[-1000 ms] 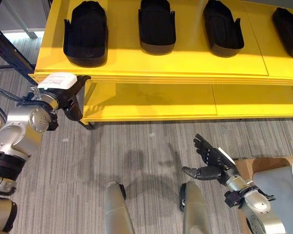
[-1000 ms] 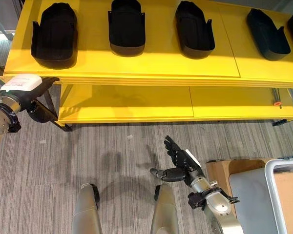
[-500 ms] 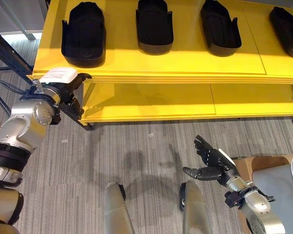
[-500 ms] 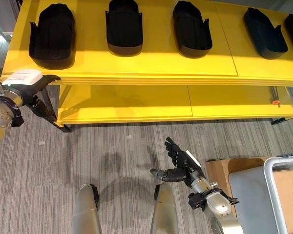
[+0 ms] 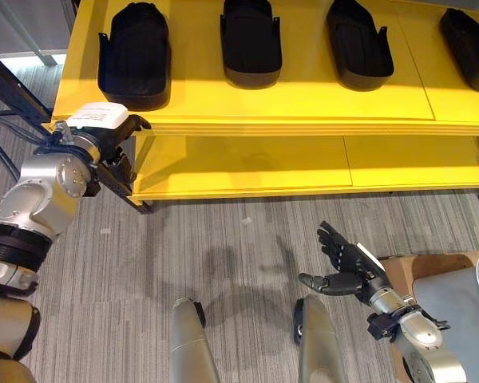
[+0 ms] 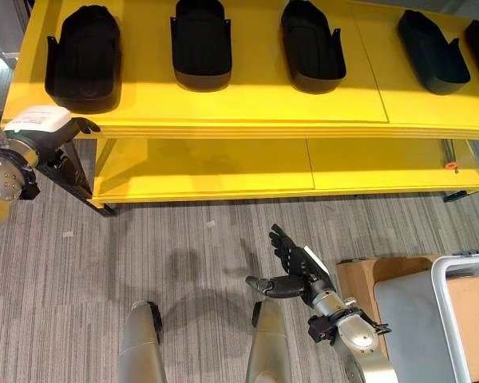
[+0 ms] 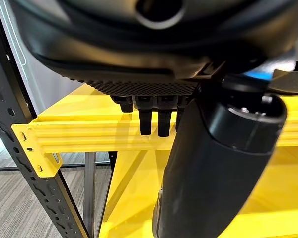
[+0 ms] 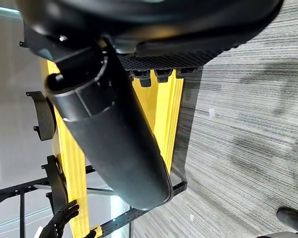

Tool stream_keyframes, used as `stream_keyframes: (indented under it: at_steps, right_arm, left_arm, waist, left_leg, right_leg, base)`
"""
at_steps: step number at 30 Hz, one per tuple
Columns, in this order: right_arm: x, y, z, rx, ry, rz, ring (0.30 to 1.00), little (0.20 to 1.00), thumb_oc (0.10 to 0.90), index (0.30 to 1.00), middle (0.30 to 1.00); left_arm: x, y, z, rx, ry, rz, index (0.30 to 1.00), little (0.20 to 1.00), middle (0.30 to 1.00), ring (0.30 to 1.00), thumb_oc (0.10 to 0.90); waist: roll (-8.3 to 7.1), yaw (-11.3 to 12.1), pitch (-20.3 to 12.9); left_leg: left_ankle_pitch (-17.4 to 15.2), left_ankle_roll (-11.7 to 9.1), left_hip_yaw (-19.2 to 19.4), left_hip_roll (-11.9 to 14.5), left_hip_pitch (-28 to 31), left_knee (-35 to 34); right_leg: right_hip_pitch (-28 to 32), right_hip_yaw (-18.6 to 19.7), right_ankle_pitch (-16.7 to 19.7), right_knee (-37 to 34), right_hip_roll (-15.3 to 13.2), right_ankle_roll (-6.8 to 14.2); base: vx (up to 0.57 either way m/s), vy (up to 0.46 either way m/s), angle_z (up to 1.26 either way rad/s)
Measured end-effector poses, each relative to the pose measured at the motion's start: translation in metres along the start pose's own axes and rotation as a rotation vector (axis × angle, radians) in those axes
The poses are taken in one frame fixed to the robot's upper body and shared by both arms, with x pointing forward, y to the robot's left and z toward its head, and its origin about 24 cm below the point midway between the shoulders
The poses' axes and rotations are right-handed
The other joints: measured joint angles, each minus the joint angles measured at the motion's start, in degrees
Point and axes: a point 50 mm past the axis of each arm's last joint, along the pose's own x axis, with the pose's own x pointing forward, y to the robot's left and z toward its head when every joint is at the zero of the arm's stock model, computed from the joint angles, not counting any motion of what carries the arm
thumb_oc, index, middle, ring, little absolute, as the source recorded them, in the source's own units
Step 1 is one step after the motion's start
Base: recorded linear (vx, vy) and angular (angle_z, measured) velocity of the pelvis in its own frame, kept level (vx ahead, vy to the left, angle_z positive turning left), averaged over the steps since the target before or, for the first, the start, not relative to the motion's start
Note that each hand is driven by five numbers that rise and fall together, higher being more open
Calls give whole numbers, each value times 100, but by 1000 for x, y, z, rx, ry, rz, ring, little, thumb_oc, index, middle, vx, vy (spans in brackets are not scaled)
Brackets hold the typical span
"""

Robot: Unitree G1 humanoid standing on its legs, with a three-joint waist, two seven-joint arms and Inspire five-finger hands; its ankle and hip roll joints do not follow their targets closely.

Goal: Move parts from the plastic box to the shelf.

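Several black moulded parts [image 5: 134,52] [image 5: 251,40] [image 6: 311,44] lie in a row on the top board of the yellow shelf [image 5: 247,108]. My left hand [image 5: 112,152] hangs at the shelf's left front corner, just above the edge of the top board. Its fingers are relaxed and point in toward the shelf, its thumb [image 7: 213,163] bears a white cover, and it holds nothing. My right hand [image 5: 347,271] hovers high over the floor in front of the shelf, fingers spread and empty. A white-rimmed box [image 6: 443,311] shows at the lower right edge.
A black perforated rack upright [image 7: 20,148] stands just left of the shelf corner. A cardboard box [image 6: 359,275] stands beside the white-rimmed box. Grey striped carpet [image 5: 223,239] spreads between the shelf and me. The lower yellow board [image 5: 247,163] is bare but for a tool with an orange-red handle at its right end.
My left hand has moved up and to the right, closer in to the shelf's left corner. The right hand has stayed where it was. The camera has shifted slightly.
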Motion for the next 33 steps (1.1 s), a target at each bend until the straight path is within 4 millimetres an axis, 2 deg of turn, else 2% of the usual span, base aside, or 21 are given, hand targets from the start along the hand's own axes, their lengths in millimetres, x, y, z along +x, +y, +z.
stream_keyframes:
  at_steps: [13, 27, 33]
  right_arm:
    - [0, 0, 0, -1, 0, 0, 1000, 1000, 900, 1000, 1000]
    - [0, -1, 1, -2, 0, -2, 1000, 1000, 900, 1000, 1000]
    - [1, -1, 0, -2, 5, -3, 1000, 1000, 900, 1000, 1000]
  left_arm:
    - [0, 2, 3, 33, 1, 7, 1000, 1000, 1000, 1000, 900]
    - [-8, 23, 42, 79, -170, 115, 1000, 1000, 1000, 1000, 900]
    - [-13, 33, 50, 96, -211, 173, 1000, 1000, 1000, 1000, 900]
  waist:
    - [-2, -13, -1]
    - [-4, -3, -1]
    - [-4, -19, -2]
  left_leg:
    - [0, 0, 0, 0, -5, 3]
    - [-3, 4, -8, 0, -36, 11]
    - [-4, 4, -7, 2, -55, 16]
  right_leg:
    - [-8, 5, 2, 3, 3, 1]
    - [-28, -1, 2, -2, 5, 1]
    - [-52, 5, 5, 0, 10, 6]
  base:
    - [0, 0, 0]
    - [0, 0, 0]
    - [0, 0, 0]
